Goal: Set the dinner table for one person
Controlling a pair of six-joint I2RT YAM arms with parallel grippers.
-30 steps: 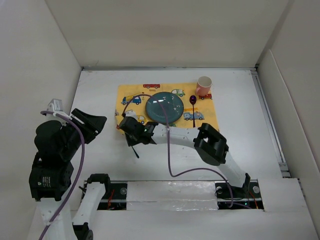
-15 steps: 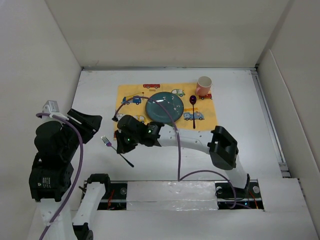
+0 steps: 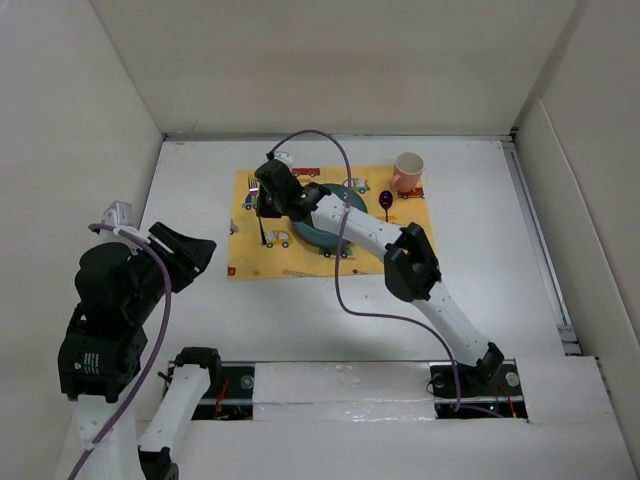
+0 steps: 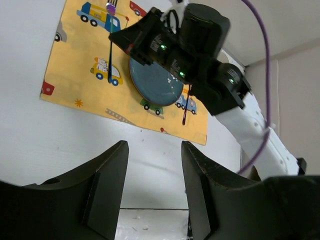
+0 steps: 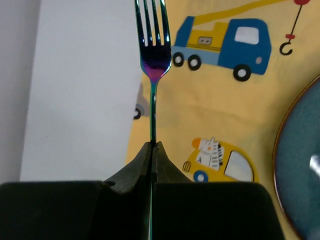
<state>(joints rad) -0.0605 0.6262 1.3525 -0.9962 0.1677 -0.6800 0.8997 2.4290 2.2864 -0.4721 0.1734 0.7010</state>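
Pointing away tines-first — fork [image 5: 154, 60], axis near-to-far.

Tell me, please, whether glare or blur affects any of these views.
Right wrist: fork tines sharp, with a rainbow sheen; right gripper dark, underexposed. Left wrist: small glints on the plate; left gripper nearly black. Top external: even light, soft shadows.

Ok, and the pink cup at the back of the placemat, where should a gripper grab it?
Probably the rim, coming straight down from above: the pink cup stands upright with its mouth open, so one finger can go inside and one outside the wall. Favour its right side, since the spoon lies close on its left. No handle shows.
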